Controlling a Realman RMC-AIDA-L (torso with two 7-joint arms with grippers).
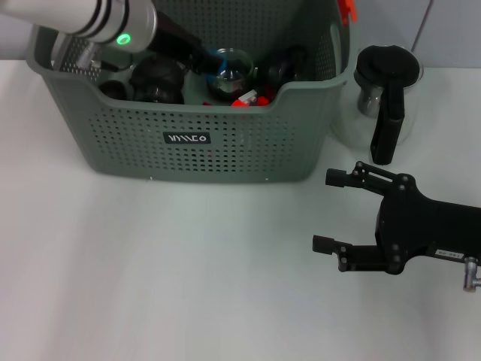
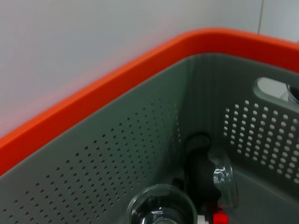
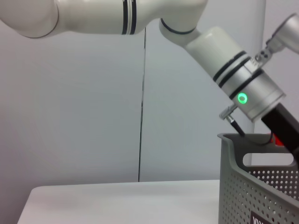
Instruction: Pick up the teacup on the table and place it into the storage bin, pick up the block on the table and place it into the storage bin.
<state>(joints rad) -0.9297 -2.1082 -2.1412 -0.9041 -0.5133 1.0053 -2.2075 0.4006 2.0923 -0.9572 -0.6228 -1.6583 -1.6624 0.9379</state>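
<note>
Head view shows the left gripper point(image 1: 197, 59), grip state unclear, reaching into the storage bin point(image 1: 225, 143) near the teacup point(image 1: 229, 71); withdraw straight upward, while the right gripper point(image 1: 331, 210) waits open.

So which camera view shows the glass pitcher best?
The head view: the glass pitcher stands whole on the table, right of the storage bin, black handle facing the camera. The right wrist view does not show it; the left wrist view shows only a sliver of it through the bin's handle hole.

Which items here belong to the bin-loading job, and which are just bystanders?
Job: storage bin; glass teacup inside it; red block inside it; left hand reaching into the bin.
Bystanders: glass pitcher beside the bin; right hand, open, parked over the table.
</note>
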